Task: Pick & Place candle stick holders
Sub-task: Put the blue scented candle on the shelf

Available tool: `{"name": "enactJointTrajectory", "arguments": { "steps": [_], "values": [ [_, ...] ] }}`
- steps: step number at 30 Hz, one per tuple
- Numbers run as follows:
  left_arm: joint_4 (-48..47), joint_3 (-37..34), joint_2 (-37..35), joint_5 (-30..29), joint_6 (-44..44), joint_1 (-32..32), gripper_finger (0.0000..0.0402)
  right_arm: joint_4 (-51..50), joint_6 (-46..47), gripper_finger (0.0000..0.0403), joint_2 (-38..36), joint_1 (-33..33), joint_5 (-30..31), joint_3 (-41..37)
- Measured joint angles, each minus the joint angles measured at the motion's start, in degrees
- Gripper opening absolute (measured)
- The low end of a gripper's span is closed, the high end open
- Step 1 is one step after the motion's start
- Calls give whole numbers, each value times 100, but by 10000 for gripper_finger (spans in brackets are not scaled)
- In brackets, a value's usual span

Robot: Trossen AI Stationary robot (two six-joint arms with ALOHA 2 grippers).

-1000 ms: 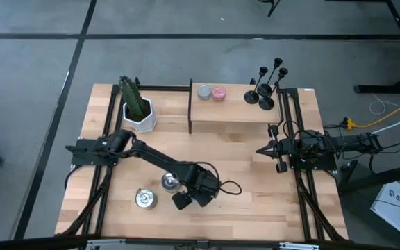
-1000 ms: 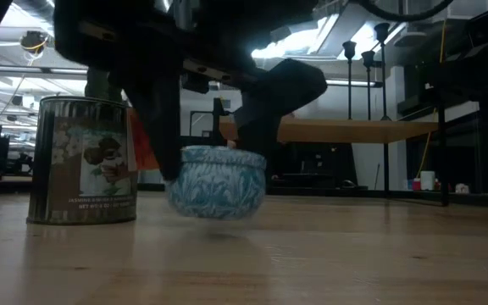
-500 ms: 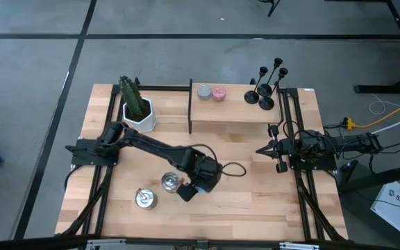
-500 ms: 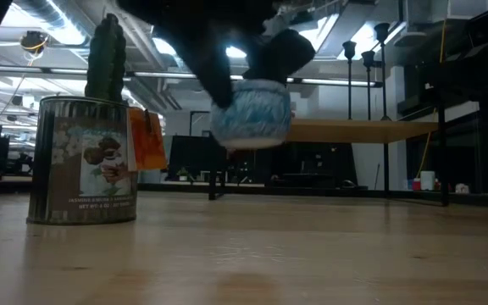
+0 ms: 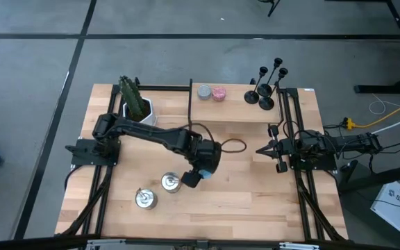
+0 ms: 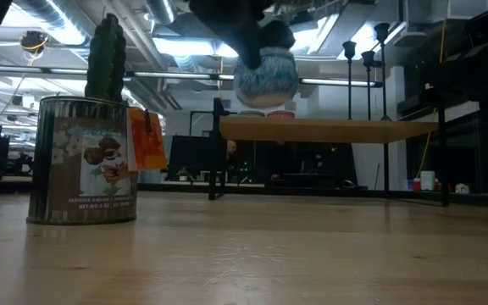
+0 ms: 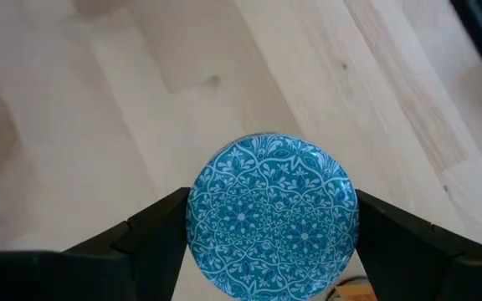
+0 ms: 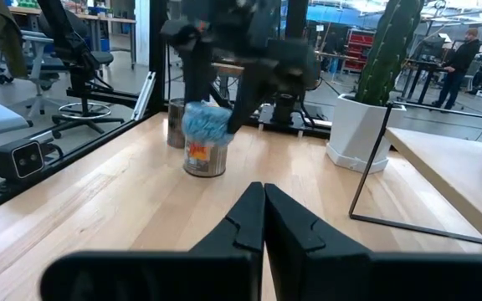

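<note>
The matte black candle stick holders (image 5: pixel 266 85), each a round flat base with a thin upright stem and a small cup on top, stand clustered at the far right end of the raised wooden shelf (image 5: pixel 231 110), untouched. They look light, stiff and top-heavy on narrow stems, so a knock would probably tip them; the stem just above the base seems the safest place to pinch, since the flat base offers little to grasp and the matte finish should not be slippery.

Further left on the same shelf sit a small grey round candle (image 5: pixel 204 91) and a small pink round candle (image 5: pixel 219 93), side by side. At the far left of the table, a white angular pot (image 5: pixel 139 115) holds a green cactus (image 5: pixel 133 97).

The left gripper (image 7: pixel 268 242), near the middle of the table, is clamped on a blue patterned round candle (image 7: pixel 272 216), held clear of the surface. Two squat silver round tins (image 5: pixel 157 190) stand at the near left; whether they hold anything cannot be told.

The right gripper (image 8: pixel 264 201) waits at the right side of the table with its fingers pressed together on nothing.
</note>
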Motion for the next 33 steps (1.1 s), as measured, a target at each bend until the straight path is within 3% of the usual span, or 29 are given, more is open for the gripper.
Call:
{"name": "enactJointTrajectory", "arguments": {
  "steps": [10, 25, 33],
  "values": [
    [43, 0, -579, -608, -44, 223, 287, 2, -1, 11, 0, -1, 1, 0],
    [130, 0, -833, -605, -24, 873, 287, 0, 0, 11, 2, 0, 2, 0],
    [191, 0, -833, -604, 63, 1533, 287, 0, 0, 11, 2, -2, 2, 0]
  ]
}}
